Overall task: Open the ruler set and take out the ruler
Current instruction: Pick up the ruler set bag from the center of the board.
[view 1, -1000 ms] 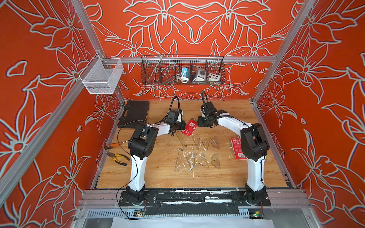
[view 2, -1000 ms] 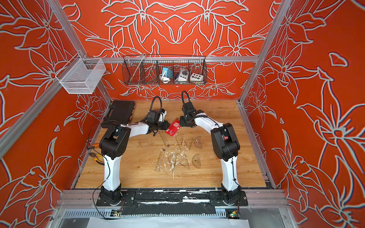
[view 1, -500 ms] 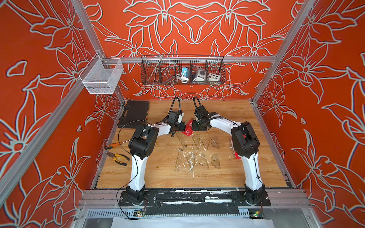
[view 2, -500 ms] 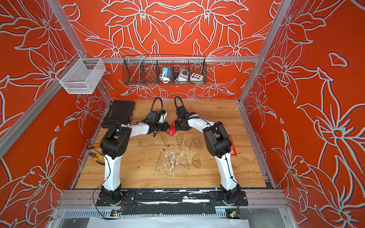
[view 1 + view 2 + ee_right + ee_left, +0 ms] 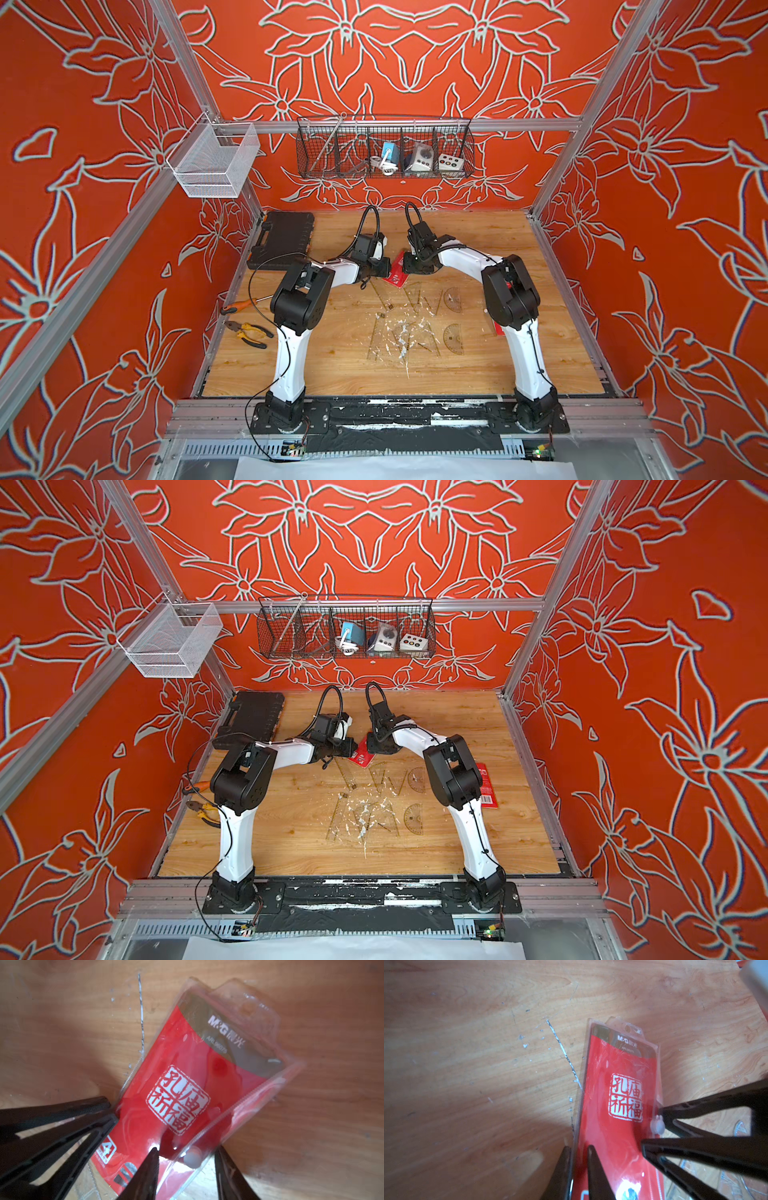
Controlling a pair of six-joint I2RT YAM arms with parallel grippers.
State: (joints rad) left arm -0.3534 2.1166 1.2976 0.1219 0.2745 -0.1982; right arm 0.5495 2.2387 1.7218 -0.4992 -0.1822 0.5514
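The ruler set (image 5: 397, 275) (image 5: 363, 757) is a red card in a clear plastic sleeve, held just above the wood floor between my two arms. My left gripper (image 5: 580, 1153) (image 5: 385, 269) is shut on one long edge of the ruler set (image 5: 616, 1076). My right gripper (image 5: 187, 1150) (image 5: 409, 268) is open and straddles the opposite edge of the ruler set (image 5: 187, 1059), with the white snap button (image 5: 193, 1158) between its fingers. I cannot make out a ruler inside the sleeve.
Loose clear rulers (image 5: 397, 340) and protractors (image 5: 453, 338) lie mid-floor among white flecks. A second red pack (image 5: 484, 785) lies behind my right arm. A black case (image 5: 282, 239), screwdriver (image 5: 239, 306) and pliers (image 5: 249, 332) sit at the left. A wire basket (image 5: 384, 147) hangs on the back wall.
My right gripper has swung left and down from beside the ruler set until its jaws straddle the snap-button edge. My left gripper has kept its hold and tightened slightly.
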